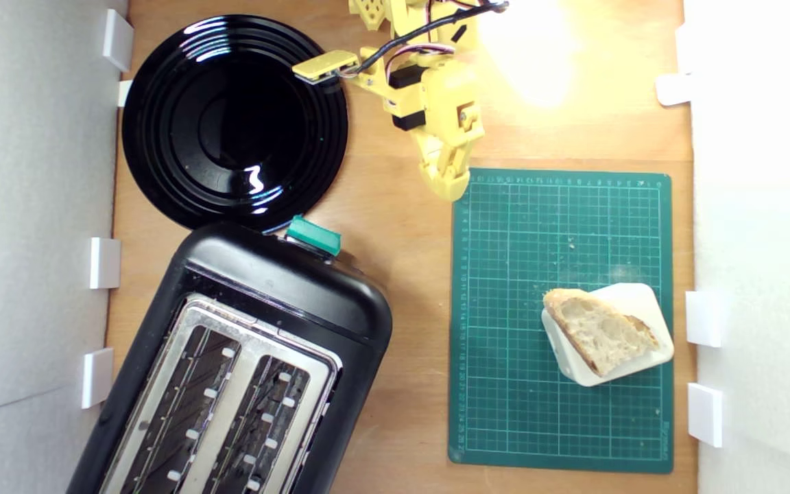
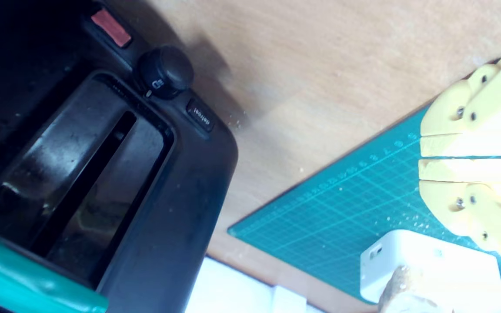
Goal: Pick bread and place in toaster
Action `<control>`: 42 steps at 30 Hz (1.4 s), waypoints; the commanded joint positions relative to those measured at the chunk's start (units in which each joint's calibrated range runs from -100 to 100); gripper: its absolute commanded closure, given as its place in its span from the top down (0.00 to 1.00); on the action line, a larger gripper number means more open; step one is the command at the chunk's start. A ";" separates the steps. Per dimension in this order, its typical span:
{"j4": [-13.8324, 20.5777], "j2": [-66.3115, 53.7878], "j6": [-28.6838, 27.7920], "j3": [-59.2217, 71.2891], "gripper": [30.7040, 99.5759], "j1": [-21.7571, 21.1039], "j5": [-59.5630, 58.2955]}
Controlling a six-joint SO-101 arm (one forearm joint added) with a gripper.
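Wedge of bread (image 1: 599, 333), pale holey crumb with a golden-brown crust, lying on a white rounded block (image 1: 631, 302) at the exterior view's right. The block rests on a green gridded cutting mat (image 1: 505, 274), which lies flat on the wooden table (image 1: 402, 206). Toaster (image 1: 244, 363), glossy black with a silver top plate, two long slots and a teal lever (image 1: 313, 234), set at an angle at the exterior view's lower left; the wrist view shows a round knob (image 2: 165, 71) and small buttons on its end. Round ridged black plate (image 1: 234, 123) just beyond the toaster. White tabs (image 1: 104, 262) line both table edges. Yellow plastic hand (image 1: 448, 180) hangs over bare table at the mat's far corner, well apart from the bread; its jaws are pressed together, gripping nothing.
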 commanded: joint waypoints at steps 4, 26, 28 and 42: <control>-0.02 19.99 -2.50 -1.14 0.16 -3.51 -22.43; 0.88 62.09 -7.00 -4.23 0.16 -12.70 -73.20; 0.88 63.42 -6.68 -5.59 0.17 -12.70 -73.20; 1.25 71.41 -7.00 -13.13 0.57 -12.70 -73.96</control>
